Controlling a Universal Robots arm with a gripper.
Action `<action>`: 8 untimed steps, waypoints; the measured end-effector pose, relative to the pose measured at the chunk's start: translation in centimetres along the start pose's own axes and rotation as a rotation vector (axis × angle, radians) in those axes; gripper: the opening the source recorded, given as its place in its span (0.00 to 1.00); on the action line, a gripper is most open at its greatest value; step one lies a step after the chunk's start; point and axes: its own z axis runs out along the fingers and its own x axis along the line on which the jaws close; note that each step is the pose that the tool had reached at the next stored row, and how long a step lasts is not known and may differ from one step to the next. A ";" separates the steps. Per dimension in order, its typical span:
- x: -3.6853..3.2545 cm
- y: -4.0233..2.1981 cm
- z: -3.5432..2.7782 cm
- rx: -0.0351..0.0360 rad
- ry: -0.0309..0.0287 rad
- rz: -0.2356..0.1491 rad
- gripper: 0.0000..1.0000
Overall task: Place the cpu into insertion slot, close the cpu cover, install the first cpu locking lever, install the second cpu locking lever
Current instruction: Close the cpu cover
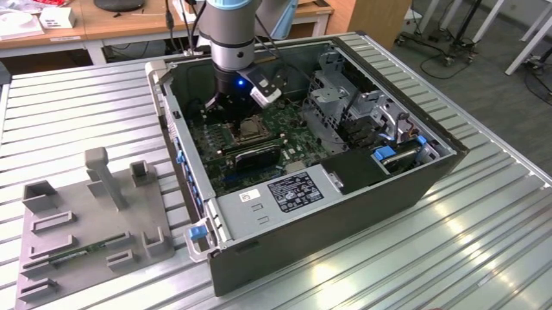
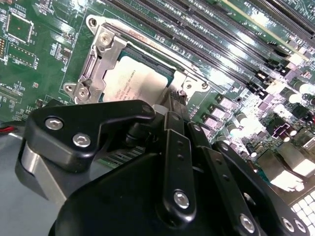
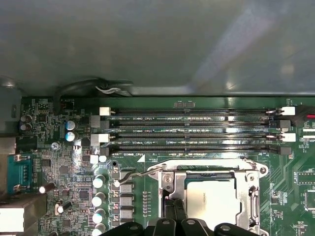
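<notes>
1. The chip (image 3: 212,196) lies flat in its socket (image 1: 250,129) on the green board (image 3: 64,162). The cover (image 3: 206,175) seems folded down round it, its window framing the chip's grey top.
2. The gripper (image 3: 173,210) stands at the socket's edge, near the wire lever (image 3: 140,172). Its fingers look drawn together, though from these angles I cannot tell whether they nip anything.
3. The lever curves loose beside the socket, so I judge the step in hand to be latching a lever. To do it well, push on the lever's handle end rather than on the cover. Sweep it down and under its catch in one slow arc. Steer clear of the memory slots (image 3: 192,132) and the capacitors (image 3: 98,183) close by, and halt if the cover lifts.
4. Small white lettering runs beside the memory slots, and faint print marks the chip's top. In the exterior view a printed label (image 1: 293,192) sits on the metal box (image 1: 245,213). None of it is repeated here
</notes>
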 end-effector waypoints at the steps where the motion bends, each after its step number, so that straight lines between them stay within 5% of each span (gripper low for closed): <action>1: 0.00 0.00 0.00 0.0000 0.0000 0.000 0.11; 8: 0.00 0.00 0.10 -0.0001 0.0000 0.000 0.11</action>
